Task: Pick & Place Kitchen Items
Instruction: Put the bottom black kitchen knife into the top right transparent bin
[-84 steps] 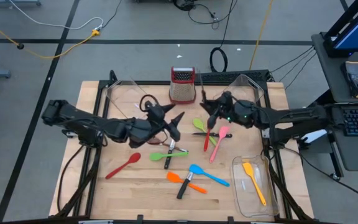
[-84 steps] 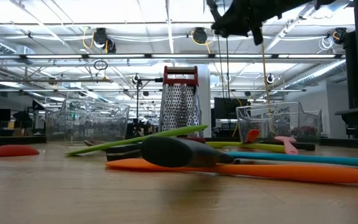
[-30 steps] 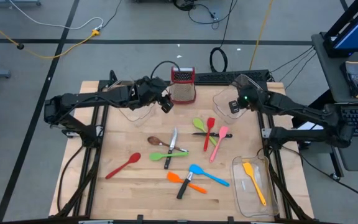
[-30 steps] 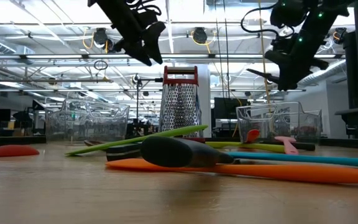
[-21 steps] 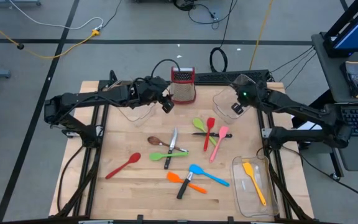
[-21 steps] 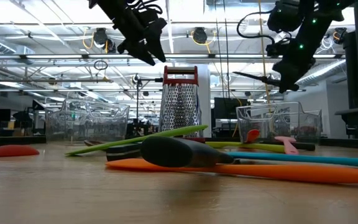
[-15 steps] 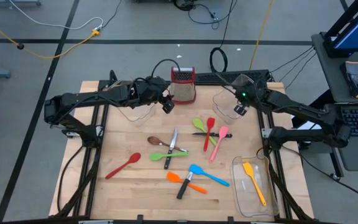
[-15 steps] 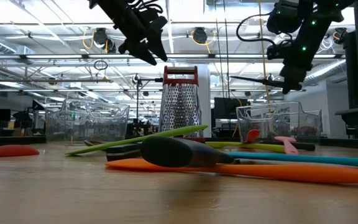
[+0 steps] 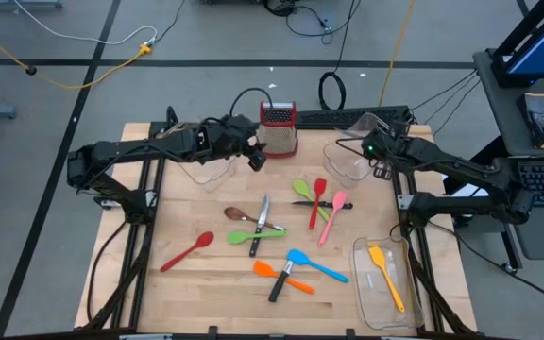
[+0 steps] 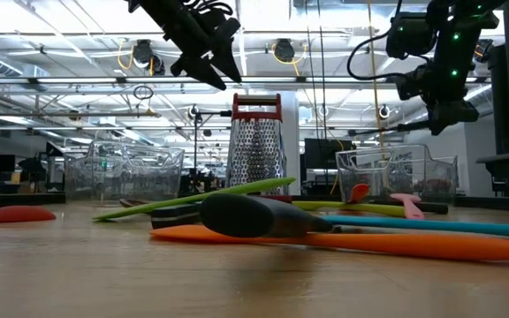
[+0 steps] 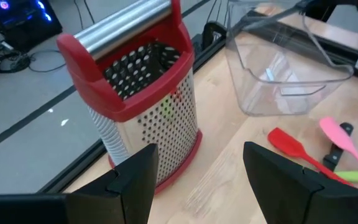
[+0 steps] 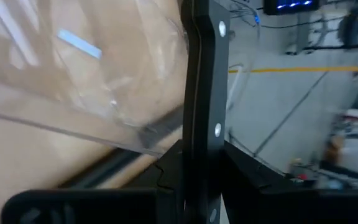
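Several coloured spatulas and spoons and black-handled knives lie flat around the table's middle [image 9: 281,236]. An orange spatula [image 9: 386,276] lies in the clear bin [image 9: 365,293] at the near right. My right gripper [image 9: 378,161] hangs over the clear bin [image 9: 348,162] at the far right, shut on a black-handled knife [image 12: 202,93]. My left gripper [image 9: 255,161] hovers open and holding nothing beside the steel grater [image 9: 277,130]; its fingers [image 11: 132,180] frame the grater's foot in the left wrist view. My right gripper pinches the knife's black riveted handle [image 12: 204,134] between its two fingers. It slants down from the table's right side. The handle runs on past the fingertips. The knife is lifted clear, above the far right bin.
A third clear bin [image 9: 201,161] stands at the far left under my left arm. The red-topped grater [image 11: 135,93] stands upright at the far middle. Bare wood lies along the near left of the table [image 9: 159,302].
My right gripper has rolled its wrist and shifted a little toward the table's right edge over the far right bin. It stays shut on the knife, which has turned with it.
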{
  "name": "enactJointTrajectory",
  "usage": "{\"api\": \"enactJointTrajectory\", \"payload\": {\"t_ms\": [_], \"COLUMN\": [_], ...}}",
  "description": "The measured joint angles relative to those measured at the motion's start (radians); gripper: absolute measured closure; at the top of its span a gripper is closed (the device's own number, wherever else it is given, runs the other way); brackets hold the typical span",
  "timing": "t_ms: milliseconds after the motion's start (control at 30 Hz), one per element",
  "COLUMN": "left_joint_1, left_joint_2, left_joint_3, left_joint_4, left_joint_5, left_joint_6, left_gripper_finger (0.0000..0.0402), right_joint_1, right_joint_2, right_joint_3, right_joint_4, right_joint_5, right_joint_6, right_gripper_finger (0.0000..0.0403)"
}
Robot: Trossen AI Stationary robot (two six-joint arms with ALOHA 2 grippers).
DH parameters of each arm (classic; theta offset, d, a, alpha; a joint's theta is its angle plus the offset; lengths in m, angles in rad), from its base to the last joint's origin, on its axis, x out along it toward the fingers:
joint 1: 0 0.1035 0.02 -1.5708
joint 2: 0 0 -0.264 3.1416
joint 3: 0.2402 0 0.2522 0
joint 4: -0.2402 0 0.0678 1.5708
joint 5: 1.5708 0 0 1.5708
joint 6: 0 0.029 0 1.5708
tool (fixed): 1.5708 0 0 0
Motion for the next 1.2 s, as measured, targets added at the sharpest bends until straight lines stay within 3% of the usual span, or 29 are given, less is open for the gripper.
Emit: {"api": "enactJointTrajectory", "payload": {"t_ms": [300, 600, 867, 1200], "left_joint_1": [0.0, 0.0, -0.005, -0.025], "left_joint_2": [0.0, 0.0, 0.0, 0.0], "left_joint_3": [0.0, 0.0, 0.0, 0.0], "left_joint_4": [0.017, 0.017, 0.016, 0.016], "left_joint_5": [0.04, 0.047, 0.056, 0.093], "left_joint_6": [0.001, -0.013, -0.021, -0.021], "left_gripper_finger": [0.016, 0.016, 0.016, 0.016], "right_joint_1": [0.0, 0.0, 0.0, 0.0], "right_joint_2": [0.0, 0.0, 0.014, 0.166], "right_joint_3": [0.0, 0.0, 0.0, 0.0], "right_joint_4": [0.0, 0.0, 0.069, 0.121], "right_joint_5": [0.096, 0.171, 0.167, 0.111], "right_joint_6": [-0.328, -0.545, -0.709, -0.706], "right_gripper_finger": [0.0341, 0.0341, 0.0341, 0.0341]}}
